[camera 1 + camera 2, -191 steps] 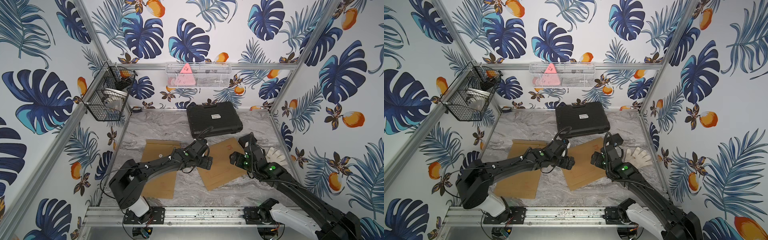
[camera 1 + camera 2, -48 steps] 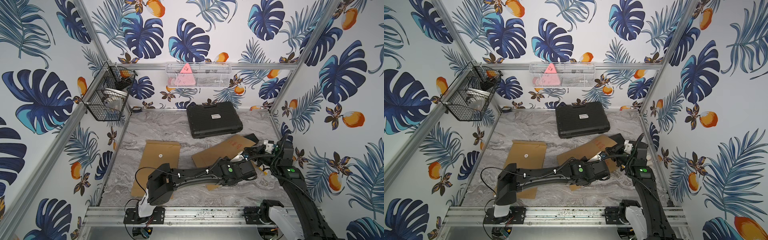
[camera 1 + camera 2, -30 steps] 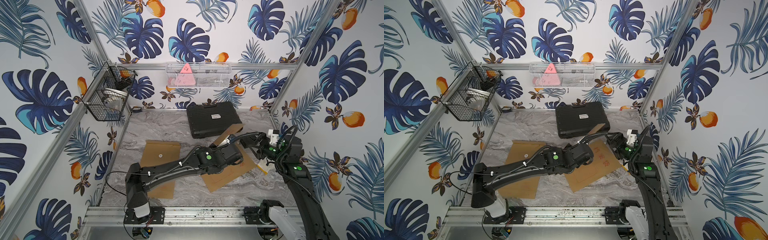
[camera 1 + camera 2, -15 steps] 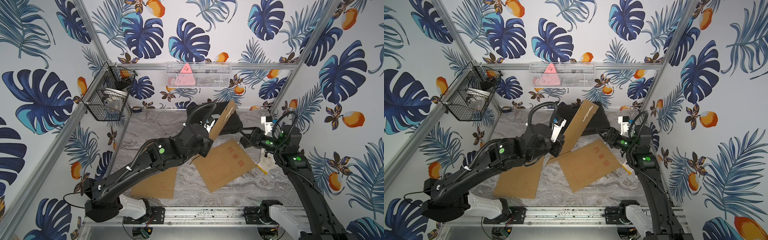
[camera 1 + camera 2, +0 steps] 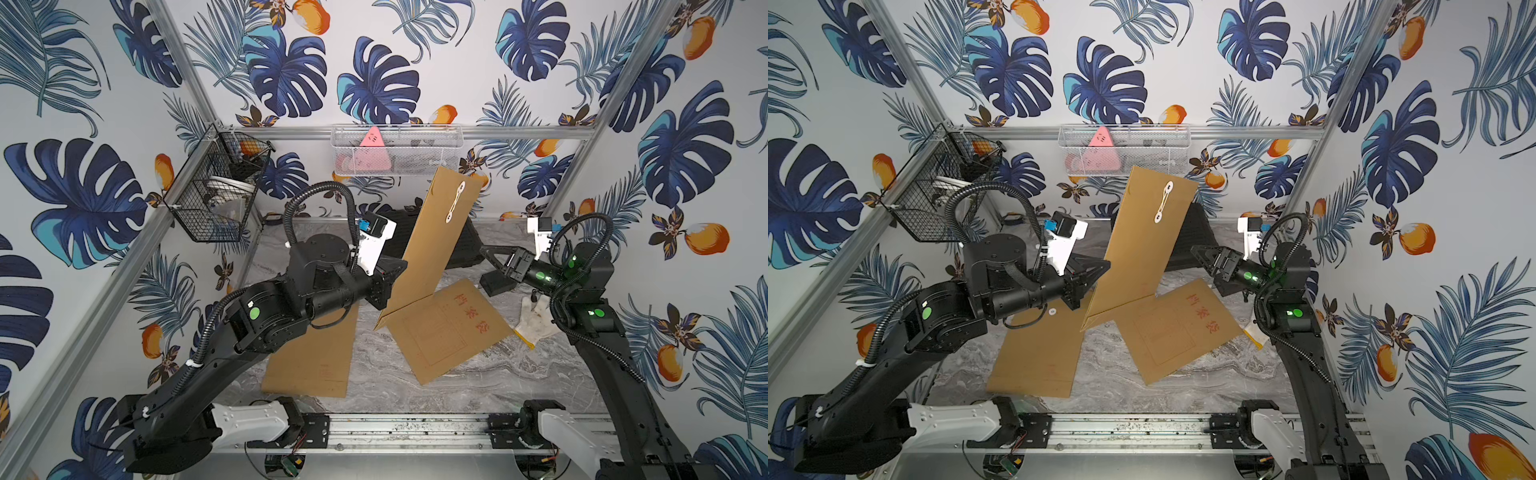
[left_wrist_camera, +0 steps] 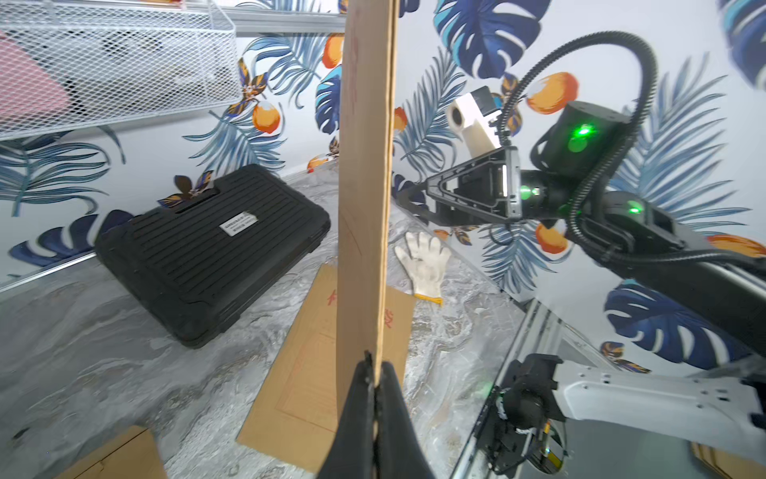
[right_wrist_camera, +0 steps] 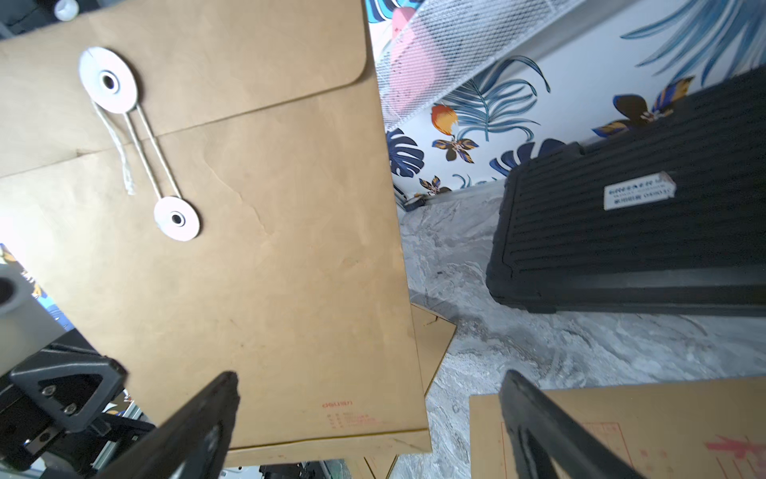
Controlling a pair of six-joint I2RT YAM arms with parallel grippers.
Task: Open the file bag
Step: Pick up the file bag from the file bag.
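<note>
The file bag (image 5: 440,232) (image 5: 1142,245) is a brown kraft envelope, and it stands nearly upright above the table. My left gripper (image 5: 398,270) (image 5: 1104,269) (image 6: 375,369) is shut on its left edge. In the right wrist view the file bag (image 7: 232,232) has its flap folded down. A white string (image 7: 141,145) runs between the two round white buttons. My right gripper (image 5: 484,250) (image 5: 1194,249) (image 7: 369,377) is open wide with nothing in it. It is level with the bag's lower half, points at its buttoned face and is a little apart from it.
A second brown envelope (image 5: 449,328) with red characters lies flat below the held bag, and a third one (image 5: 311,357) lies under my left arm. A black case (image 6: 207,253) sits at the back. A white glove (image 5: 536,320) lies near the right wall. Wire baskets (image 5: 216,199) hang on the walls.
My left arm has swung up and to the left, lifting the file bag from a low tilt to nearly upright. My right gripper has risen and turned to face it, still open.
</note>
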